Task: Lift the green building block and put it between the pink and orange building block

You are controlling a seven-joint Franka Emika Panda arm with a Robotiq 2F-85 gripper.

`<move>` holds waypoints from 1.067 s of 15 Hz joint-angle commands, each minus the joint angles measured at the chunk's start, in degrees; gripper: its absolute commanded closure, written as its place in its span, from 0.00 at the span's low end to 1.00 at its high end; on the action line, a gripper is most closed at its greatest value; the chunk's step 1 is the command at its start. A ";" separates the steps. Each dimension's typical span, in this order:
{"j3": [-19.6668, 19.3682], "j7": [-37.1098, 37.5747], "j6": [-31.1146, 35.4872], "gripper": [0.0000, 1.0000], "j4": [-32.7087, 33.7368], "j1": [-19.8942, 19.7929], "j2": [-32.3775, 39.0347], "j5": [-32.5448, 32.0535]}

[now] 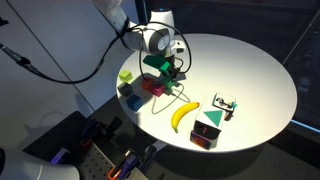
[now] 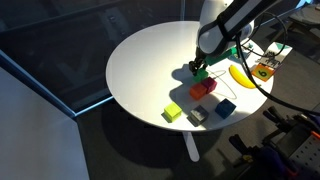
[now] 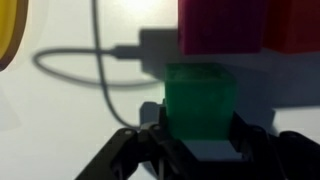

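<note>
The green block [image 3: 200,100] sits between my gripper's [image 3: 200,128] two dark fingers, which close on its left and right sides. Just beyond it stand the pink block [image 3: 222,25] and the orange-red block [image 3: 295,25], side by side and touching. In both exterior views the gripper [image 1: 170,68] [image 2: 200,66] [image 1: 156,63] hangs over the table with the green block [image 2: 203,71] in it, next to the pink block [image 1: 152,86] and red block [image 2: 203,89]. I cannot tell whether the green block touches the table.
A round white table [image 1: 250,70]. A banana [image 1: 183,115] [image 2: 240,73] [image 3: 8,35] lies close by. A yellow-green block [image 2: 173,113], a blue block [image 2: 225,108], a grey block [image 2: 197,117] and two multicoloured toy [image 1: 208,130] blocks sit near the table's edge.
</note>
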 commanded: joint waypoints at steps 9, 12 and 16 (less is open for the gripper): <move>-5.28 4.73 -7.74 0.68 2.91 4.76 -2.18 -2.10; -4.46 4.15 -7.53 0.68 2.89 4.44 -3.57 -1.41; -3.72 3.47 -7.81 0.68 2.04 4.25 -6.11 -1.18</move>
